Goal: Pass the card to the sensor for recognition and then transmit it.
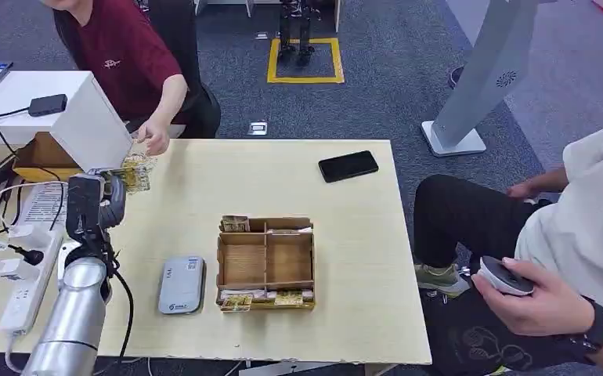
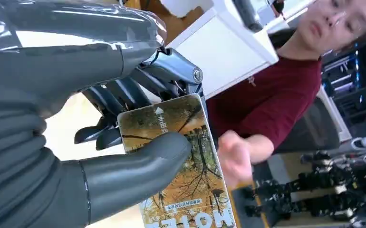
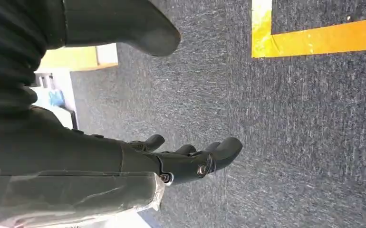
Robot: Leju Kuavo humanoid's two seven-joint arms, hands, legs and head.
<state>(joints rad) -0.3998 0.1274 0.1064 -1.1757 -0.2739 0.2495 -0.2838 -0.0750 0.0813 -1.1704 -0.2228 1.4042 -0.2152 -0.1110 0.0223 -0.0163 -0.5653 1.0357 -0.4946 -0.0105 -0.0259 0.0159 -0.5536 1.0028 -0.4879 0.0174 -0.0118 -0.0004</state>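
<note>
Head view: the left hand [image 1: 110,200] grips the hotel card [image 2: 181,171] between thumb and fingers above the table's [image 1: 361,235] far left corner, while the right hand [image 3: 190,159] hangs released, holding nothing.

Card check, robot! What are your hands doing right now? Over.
Left hand pinches card, raised toward person's hand. Right hand hangs open over carpet. Nothing blocking.

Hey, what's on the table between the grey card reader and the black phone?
In the head view, the wooden divider tray sits between the grey card reader and the black phone.
</note>
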